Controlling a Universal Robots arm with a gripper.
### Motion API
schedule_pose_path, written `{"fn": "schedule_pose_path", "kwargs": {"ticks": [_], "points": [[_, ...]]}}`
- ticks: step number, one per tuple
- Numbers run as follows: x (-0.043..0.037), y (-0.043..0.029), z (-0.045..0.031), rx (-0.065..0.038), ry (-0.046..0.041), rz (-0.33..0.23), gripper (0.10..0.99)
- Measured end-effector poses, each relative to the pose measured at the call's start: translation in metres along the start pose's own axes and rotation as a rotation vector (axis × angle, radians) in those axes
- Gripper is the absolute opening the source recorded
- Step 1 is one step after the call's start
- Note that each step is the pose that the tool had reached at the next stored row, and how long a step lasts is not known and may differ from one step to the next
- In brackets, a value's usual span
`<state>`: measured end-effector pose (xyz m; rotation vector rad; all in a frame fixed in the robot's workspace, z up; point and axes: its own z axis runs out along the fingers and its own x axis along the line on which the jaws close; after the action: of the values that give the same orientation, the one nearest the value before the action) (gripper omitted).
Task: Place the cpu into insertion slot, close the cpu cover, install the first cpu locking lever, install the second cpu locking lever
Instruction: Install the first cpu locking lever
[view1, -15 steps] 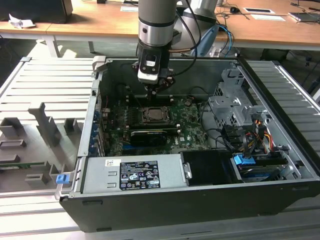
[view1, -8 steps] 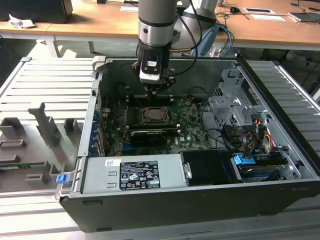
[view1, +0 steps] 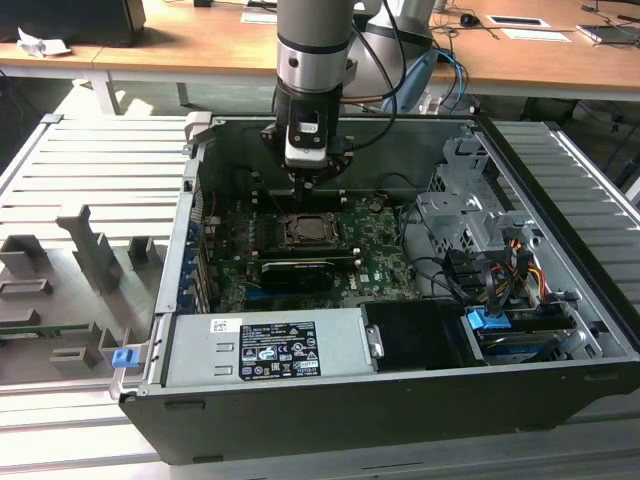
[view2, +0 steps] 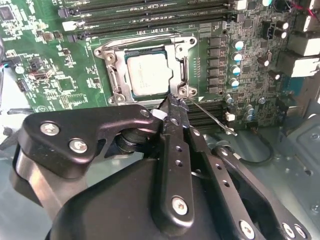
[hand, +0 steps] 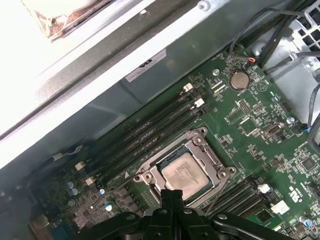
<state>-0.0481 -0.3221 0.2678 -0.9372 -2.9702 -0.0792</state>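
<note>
Hovering nearest you: the hand (view2: 172, 102), closed tight on nothing, its tip just beside a corner of the insertion slot (view2: 121, 70). Next: the cpu (view2: 148, 72), seated in that slot, the cpu cover (view2: 112, 75) flat around it. One thin wire locking lever (view2: 212, 117) juts outward, seemingly unlatched; you do best, I judge, to press the wire alone and keep off the chip. Beyond: green board (view2: 45, 60), open computer case (view1: 400, 400), grey ribbed desk (view1: 90, 160), wooden desks (view1: 180, 40) farthest across the room.

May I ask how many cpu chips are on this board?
1. The cpu lies framed by the cpu cover, just beyond the pincer, which hides part of the circuit board.
</note>
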Motion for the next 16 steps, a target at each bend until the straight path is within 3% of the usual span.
{"fn": "schedule_pose_path", "kwargs": {"ticks": [5, 16], "points": [[0.0000, 0.0000, 0.0000, 0.003, 0.0028, -0.070, 0.106], [0.0000, 0.0000, 0.0000, 0.006, 0.0059, -0.144, 0.106]]}}
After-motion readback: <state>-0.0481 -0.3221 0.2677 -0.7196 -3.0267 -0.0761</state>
